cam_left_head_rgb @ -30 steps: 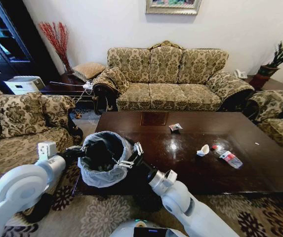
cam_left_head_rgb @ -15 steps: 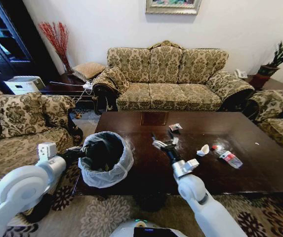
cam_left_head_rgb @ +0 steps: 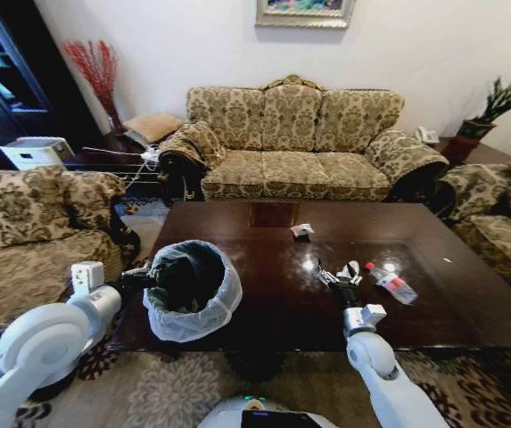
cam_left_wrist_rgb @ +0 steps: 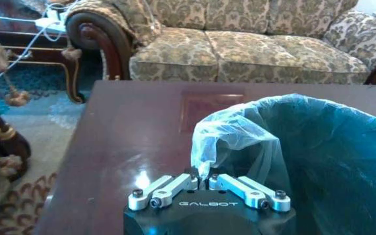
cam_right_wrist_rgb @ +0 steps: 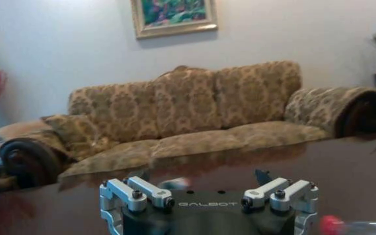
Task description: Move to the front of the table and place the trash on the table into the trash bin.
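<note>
Swung rightward, right claw [cam_left_head_rgb: 337, 274] spreads wide beside the white cup [cam_left_head_rgb: 351, 268]; left claw [cam_left_wrist_rgb: 205, 182] pinches the trash bin [cam_left_head_rgb: 190, 290] liner.

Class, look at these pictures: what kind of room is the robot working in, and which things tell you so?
Most likely a home living room: a patterned sofa under a framed picture, and a dark wooden coffee table.

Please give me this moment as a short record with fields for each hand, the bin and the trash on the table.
left hand: shut on the bin's bag, at the table's left end
right hand: open, low over the table, beside the cup
bin: held at the table's left end
cup: lying on the table
bottle: lying right of the cup
wrapper: near the far edge
</note>
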